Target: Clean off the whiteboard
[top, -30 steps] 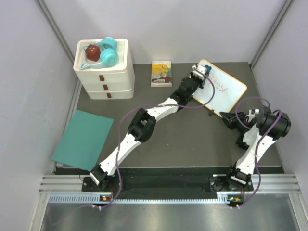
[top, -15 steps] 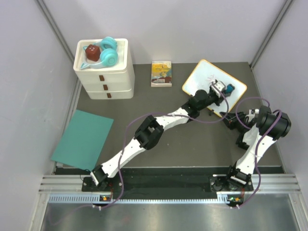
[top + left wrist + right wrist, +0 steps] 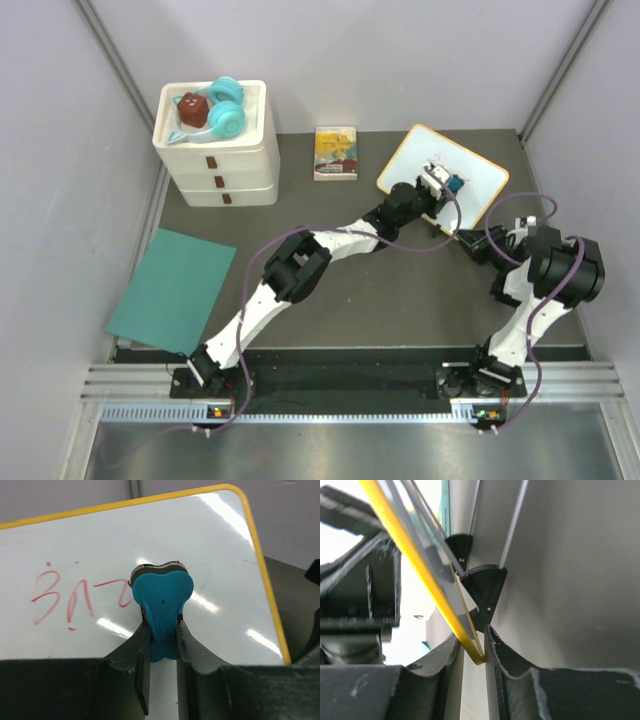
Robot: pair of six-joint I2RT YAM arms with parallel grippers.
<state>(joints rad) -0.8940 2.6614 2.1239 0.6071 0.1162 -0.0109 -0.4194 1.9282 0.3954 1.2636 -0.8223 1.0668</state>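
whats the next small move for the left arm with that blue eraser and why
Probably sweep the blue heart-shaped eraser, clamped in the left gripper, sideways over the red scribbles beside it on the white yellow-framed whiteboard. In the left wrist view those marks are unwiped, and the right gripper pinches the board's edge, apparently steadying it.

Glossy whiteboard (image 3: 210,545), matt blue plastic eraser (image 3: 162,595)

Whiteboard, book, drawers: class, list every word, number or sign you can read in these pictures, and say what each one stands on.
"3": the first red mark on the whiteboard; this is only a likely reading.
The red strokes after it are scribble, not readable; the eraser hides their end.
Book cover: print too small to read.
Drawers: no text seen.
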